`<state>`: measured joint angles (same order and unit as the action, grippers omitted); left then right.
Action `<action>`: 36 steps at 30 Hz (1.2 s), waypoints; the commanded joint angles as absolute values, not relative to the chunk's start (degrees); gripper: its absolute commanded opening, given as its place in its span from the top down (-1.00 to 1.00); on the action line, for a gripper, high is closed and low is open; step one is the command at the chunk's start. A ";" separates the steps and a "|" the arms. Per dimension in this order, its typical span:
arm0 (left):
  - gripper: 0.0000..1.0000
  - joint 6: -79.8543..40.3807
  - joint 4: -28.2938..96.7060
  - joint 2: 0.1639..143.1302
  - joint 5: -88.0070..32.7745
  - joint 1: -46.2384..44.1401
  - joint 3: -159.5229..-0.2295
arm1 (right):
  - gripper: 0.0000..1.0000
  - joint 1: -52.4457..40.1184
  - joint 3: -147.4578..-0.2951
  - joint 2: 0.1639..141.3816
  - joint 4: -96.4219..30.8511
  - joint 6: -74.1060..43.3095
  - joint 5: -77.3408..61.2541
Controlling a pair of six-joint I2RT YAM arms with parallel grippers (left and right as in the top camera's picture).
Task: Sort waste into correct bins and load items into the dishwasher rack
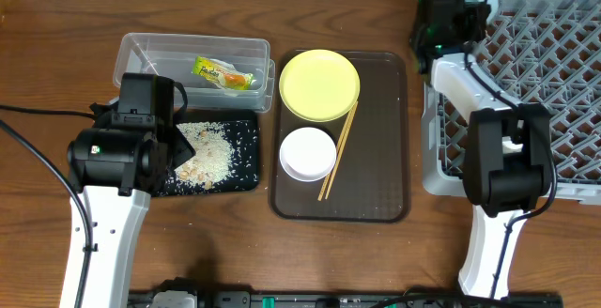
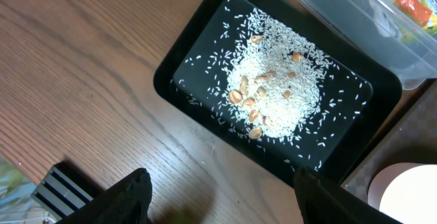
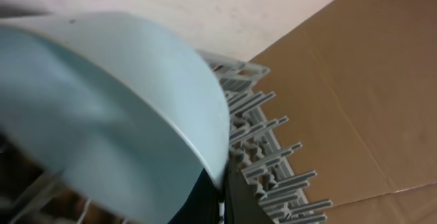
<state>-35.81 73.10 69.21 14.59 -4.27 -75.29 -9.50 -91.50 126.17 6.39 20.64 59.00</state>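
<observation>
My left gripper (image 2: 225, 207) is spread wide with nothing in it, hanging by the edge of the shallow black rectangular tray (image 2: 166, 80) where the loose heap of whitish rice scraps (image 2: 273, 91) sits. Just past that, the crinkled green-and-yellow snack wrapper (image 1: 223, 73) lies in the clear rectangular plastic tub (image 1: 141, 50). Over at the big grey lattice dishwasher rack (image 3: 273, 162), my right gripper (image 3: 217, 200) is pinched on the rim of the tilted light blue bowl (image 3: 102, 115).
</observation>
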 commanded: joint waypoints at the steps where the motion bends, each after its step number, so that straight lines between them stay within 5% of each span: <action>1: -0.40 -36.07 73.34 69.23 15.70 -4.03 -75.55 | 0.78 -11.77 -91.81 126.50 2.70 17.67 59.77; 4: -0.40 -36.07 73.52 69.23 15.70 -4.03 -75.55 | 0.28 -12.99 -91.81 125.60 -1.67 15.35 59.75; 12: -0.40 -35.94 73.49 69.23 15.73 -4.03 -75.55 | -0.07 -13.89 -91.81 118.65 -12.05 9.41 58.65; 22: -0.40 -35.86 73.23 69.23 15.73 -4.03 -75.55 | -0.10 -12.80 -91.81 99.57 -45.08 -2.96 13.67; 26: -0.41 -35.86 73.25 69.23 15.75 -4.03 -75.55 | 0.14 -12.88 -91.81 96.09 -57.93 -3.33 -5.17; 33: -0.41 -35.88 73.23 69.23 15.73 -4.03 -75.55 | 0.28 -13.45 -88.79 96.47 -73.52 -1.63 -9.93; 36: -0.40 -35.86 73.25 69.23 15.73 -4.03 -75.55 | 0.55 -13.56 -84.38 96.47 -74.11 -1.67 -9.96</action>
